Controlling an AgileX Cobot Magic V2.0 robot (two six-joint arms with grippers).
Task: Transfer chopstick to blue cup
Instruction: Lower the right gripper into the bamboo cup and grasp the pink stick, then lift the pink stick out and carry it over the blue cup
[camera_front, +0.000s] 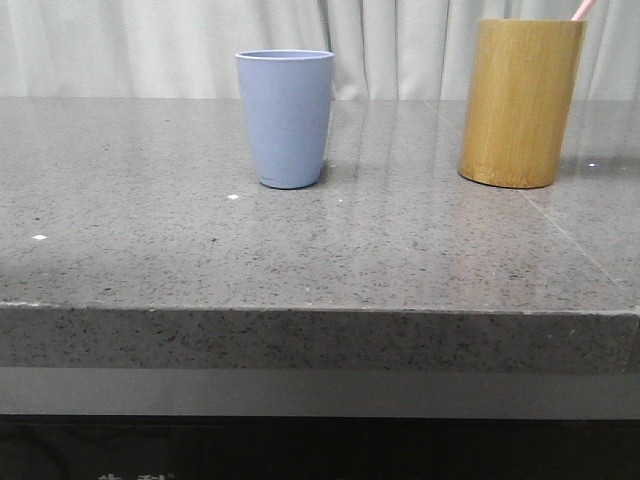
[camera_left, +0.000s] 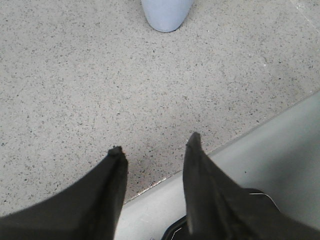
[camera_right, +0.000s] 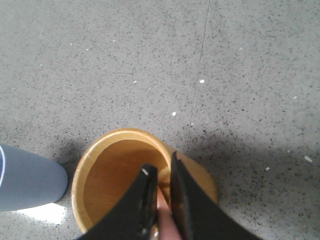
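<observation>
The pale grey-blue cup (camera_front: 286, 117) stands upright at mid-table, and its base (camera_left: 166, 15) lies ahead of my left gripper (camera_left: 155, 142). That gripper is open with nothing between its fingers and hangs over the table's front edge. A pale pink chopstick (camera_right: 164, 220) stands in the yellow-brown bamboo cylinder (camera_right: 107, 175), and its tip (camera_front: 582, 9) pokes above the rim. My right gripper (camera_right: 161, 162) is directly above the cylinder's mouth, fingers pressed on the chopstick from both sides. The blue cup (camera_right: 25, 180) sits clearly apart to the left of the cylinder.
The bamboo cylinder (camera_front: 520, 100) stands at the back right of the grey speckled stone table (camera_front: 300, 250). A pale curtain hangs behind. The table's front edge (camera_left: 210, 147) runs under the left fingers, with a lower grey ledge beyond it.
</observation>
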